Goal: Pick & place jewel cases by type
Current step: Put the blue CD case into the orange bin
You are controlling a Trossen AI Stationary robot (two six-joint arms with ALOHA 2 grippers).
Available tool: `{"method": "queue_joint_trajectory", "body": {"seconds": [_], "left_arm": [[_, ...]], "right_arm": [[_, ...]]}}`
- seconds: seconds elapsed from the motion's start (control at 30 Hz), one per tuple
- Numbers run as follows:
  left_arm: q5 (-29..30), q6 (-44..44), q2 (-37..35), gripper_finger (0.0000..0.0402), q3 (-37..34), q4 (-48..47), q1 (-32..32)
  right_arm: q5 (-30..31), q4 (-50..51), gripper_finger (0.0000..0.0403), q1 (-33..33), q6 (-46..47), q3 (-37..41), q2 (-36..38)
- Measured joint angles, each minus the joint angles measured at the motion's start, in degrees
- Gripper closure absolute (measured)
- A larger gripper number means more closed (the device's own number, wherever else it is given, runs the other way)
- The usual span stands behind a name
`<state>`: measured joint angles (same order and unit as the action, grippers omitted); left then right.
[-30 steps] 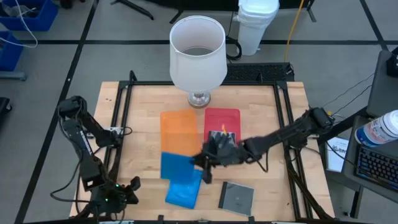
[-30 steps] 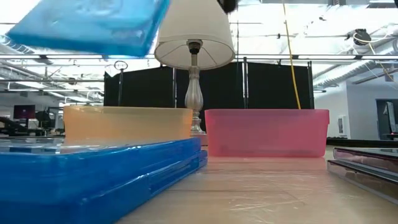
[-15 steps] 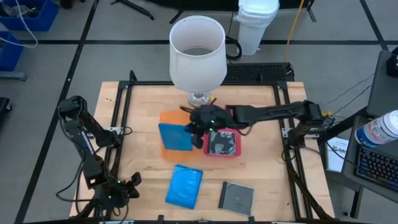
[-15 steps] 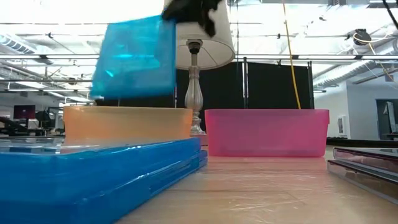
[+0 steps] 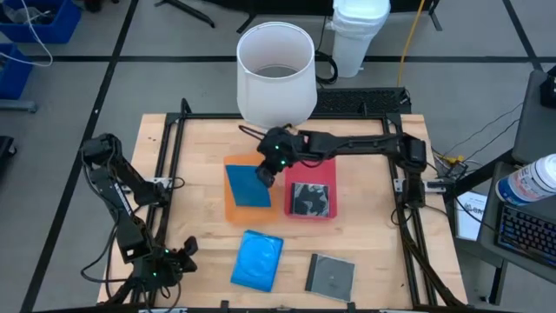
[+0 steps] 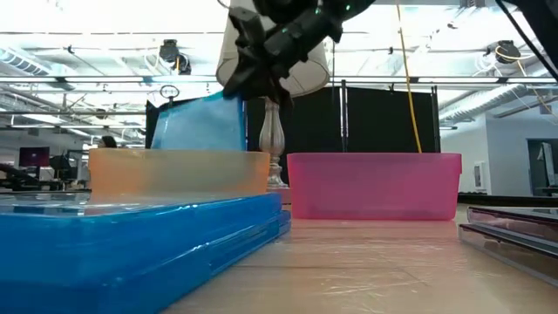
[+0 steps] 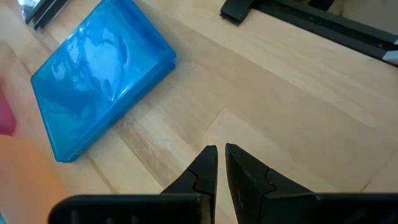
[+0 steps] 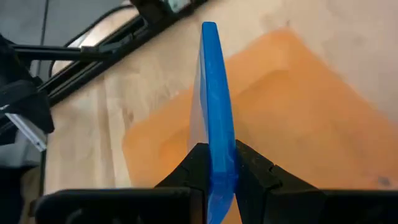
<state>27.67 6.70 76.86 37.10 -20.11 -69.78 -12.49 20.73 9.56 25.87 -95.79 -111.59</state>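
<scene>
Right gripper (image 5: 265,170) clamps blue jewel case (image 5: 248,185) edge-on over orange tray (image 5: 236,208); placing step, release next. Left gripper (image 7: 219,163) parked, fingers together.

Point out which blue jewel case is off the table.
The bright blue plastic jewel case clamped in the right gripper's fingers, held edge-up over the orange rectangular tray. The other blue case lies flat on the wooden table.

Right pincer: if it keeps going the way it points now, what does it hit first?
Most likely the orange tray: the right pincer, shut on a blue jewel case held on edge, aims into it. Depth is unclear.
</scene>
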Motion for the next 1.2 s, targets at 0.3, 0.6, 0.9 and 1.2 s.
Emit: {"method": "queue_joint_trajectory", "body": {"seconds": [0.3,0.6,0.9,1.2], "left_arm": [[0.92,-0.17,0.00,0.0360,0.00,-0.95,0.00],[0.93,-0.89,0.00,0.0360,0.00,-1.19,0.00],[0.93,-0.97,0.00,0.0360,0.00,-1.17,0.00],[0.95,-0.68,0.00,0.0360,0.00,-1.15,0.00]], "right_arm": [[-4.31,0.37,0.0362,1.42,4.98,0.04,-1.95],[-5.61,0.42,0.0360,1.24,3.61,0.07,-1.96],[-5.57,-3.97,0.0358,0.83,2.04,2.95,-2.03],[-4.20,-9.65,0.0358,0.83,-3.26,7.17,-1.95]]}}
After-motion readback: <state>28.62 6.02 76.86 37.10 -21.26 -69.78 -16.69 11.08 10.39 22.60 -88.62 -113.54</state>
